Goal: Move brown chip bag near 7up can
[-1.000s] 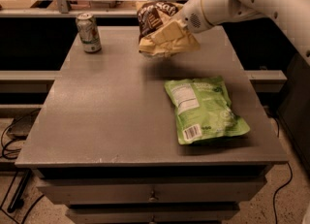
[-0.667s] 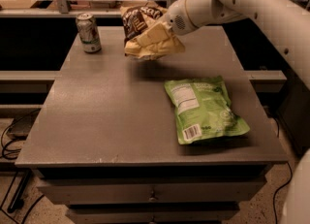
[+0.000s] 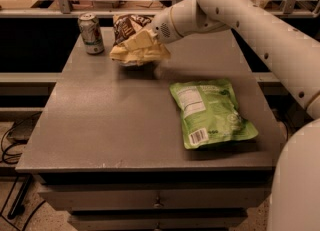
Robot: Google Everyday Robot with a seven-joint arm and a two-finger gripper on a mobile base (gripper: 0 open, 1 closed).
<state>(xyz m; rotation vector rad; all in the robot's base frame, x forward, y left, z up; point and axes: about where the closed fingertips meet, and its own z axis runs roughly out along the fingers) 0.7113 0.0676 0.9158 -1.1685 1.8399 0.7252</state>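
Carried left to near the 7up can (image 3: 91, 33), the brown chip bag (image 3: 129, 30), surely light and crushable, hangs over the tabletop (image 3: 115, 120), its pale end being released by the pincer (image 3: 151, 40).

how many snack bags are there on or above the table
2. The brown chip bag is being released by the gripper above the table's far left, beside the 7up can; the green bag lies flat on the right side. Clutter behind may hide more.
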